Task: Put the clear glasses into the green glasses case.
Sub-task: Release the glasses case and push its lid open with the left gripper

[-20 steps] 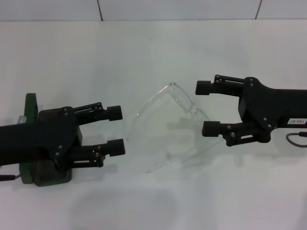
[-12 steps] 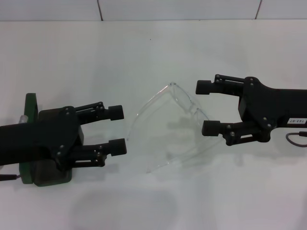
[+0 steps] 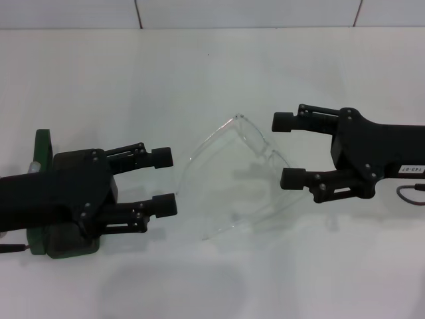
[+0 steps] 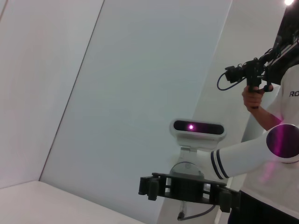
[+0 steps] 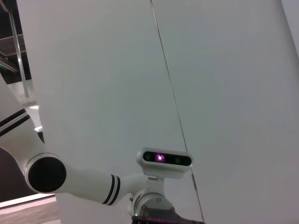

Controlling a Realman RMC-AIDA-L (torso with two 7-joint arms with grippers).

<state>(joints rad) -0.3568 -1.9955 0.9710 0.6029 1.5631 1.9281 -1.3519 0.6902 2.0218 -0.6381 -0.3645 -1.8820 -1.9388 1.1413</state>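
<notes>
Approach step, nothing grasped yet. Far left: the green glasses case point(image 3: 48, 199) sits on the white table point(image 3: 212, 73), mostly hidden under and behind the left arm, only an upright green edge and a corner showing (can't tell from here how far the lid is open). Left gripper point(image 3: 164, 181) is ahead of the case, fingers spread apart and empty, tips also high above the table, in view just short of the near temple arm of the clear glasses point(image 3: 236, 176). The glasses lie between the two grippers, temples unfolded and pointing toward the left gripper, two lenses toward the right one. Right gripper point(image 3: 285, 151) has its fingers apart too, high above the table, the lower tip only overlapping the lens end in view. My read: the next move needs one gripper to come down and close on the frame without skating on the slick clear plastic, then a lift and carry to the case behind the left gripper; the left arm probably has to clear out from over the case first. Versus 0.8 s ago: both grippers and glasses essentially unchanged. Left wrist view only shows the right gripper point(image 4: 187, 189) far off; no glasses visible there.
</notes>
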